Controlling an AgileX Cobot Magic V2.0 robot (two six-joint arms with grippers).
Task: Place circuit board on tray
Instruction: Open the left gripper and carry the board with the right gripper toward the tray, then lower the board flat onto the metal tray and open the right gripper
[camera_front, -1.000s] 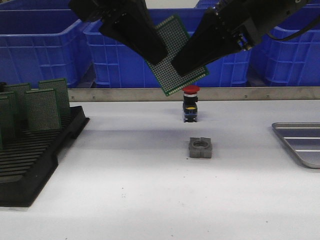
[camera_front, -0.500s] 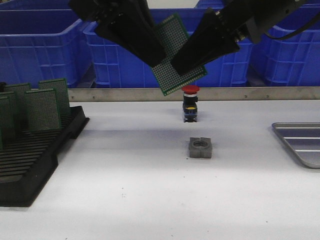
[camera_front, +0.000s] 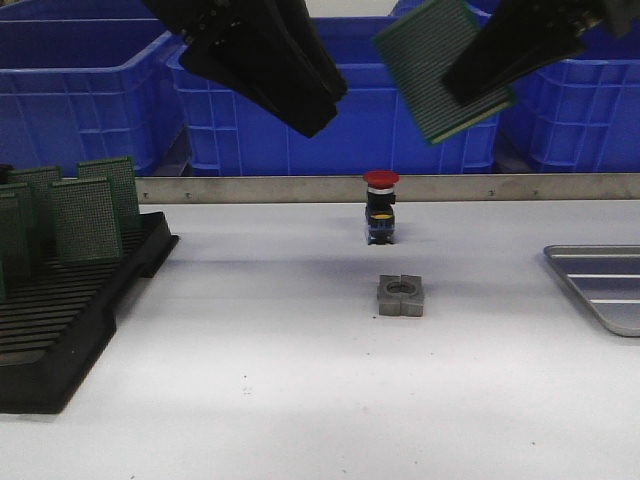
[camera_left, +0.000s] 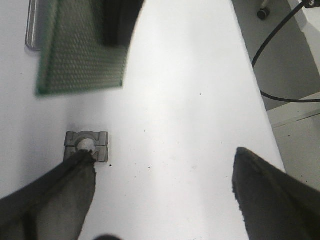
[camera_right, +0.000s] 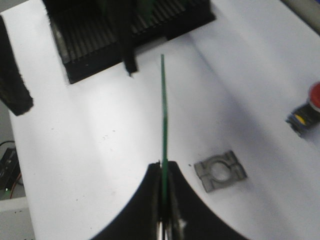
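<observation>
Green circuit board (camera_front: 443, 68), one tray (camera_front: 600, 285), two grippers

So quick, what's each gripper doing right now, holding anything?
Left gripper: open, holding nothing.
Right gripper: closed on the green circuit board, up in the air.

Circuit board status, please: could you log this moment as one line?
circuit board: held edge-on by right gripper, aloft | left gripper: open, empty | tray: bare at right table edge | phase: carrying toward tray
</observation>
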